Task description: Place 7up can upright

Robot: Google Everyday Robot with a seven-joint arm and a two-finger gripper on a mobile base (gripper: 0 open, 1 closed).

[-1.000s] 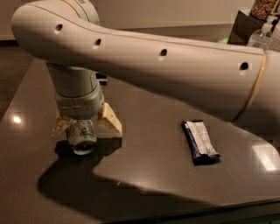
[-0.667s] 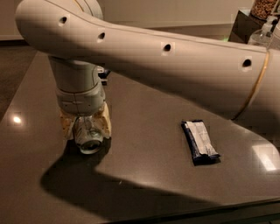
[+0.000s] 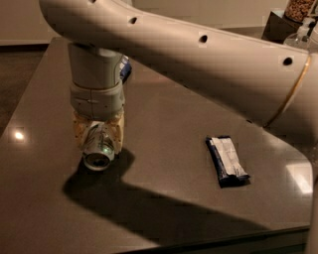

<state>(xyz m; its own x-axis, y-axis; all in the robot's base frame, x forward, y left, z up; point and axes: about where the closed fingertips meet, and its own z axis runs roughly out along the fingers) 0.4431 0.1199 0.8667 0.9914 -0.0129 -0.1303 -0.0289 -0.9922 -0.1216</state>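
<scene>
The 7up can [image 3: 98, 148] is a small silver can with a green mark and a shiny metal top facing the camera. It is tilted, its end pointing down and forward, just above the dark table [image 3: 164, 124]. My gripper [image 3: 98, 138] hangs from the thick white arm at the left. Its tan fingers [image 3: 117, 133] are closed on both sides of the can. The can's shadow lies on the table right under it.
A dark blue flat wrapped bar [image 3: 227, 160] lies on the table to the right. A blue-white bag [image 3: 125, 67] peeks out behind the wrist. The table's front edge [image 3: 223, 238] runs along the bottom. Containers [image 3: 298, 10] stand at the far right back.
The gripper with the can has shifted slightly right and its fingers have drawn in closer around the can. The wrapped bar has not moved.
</scene>
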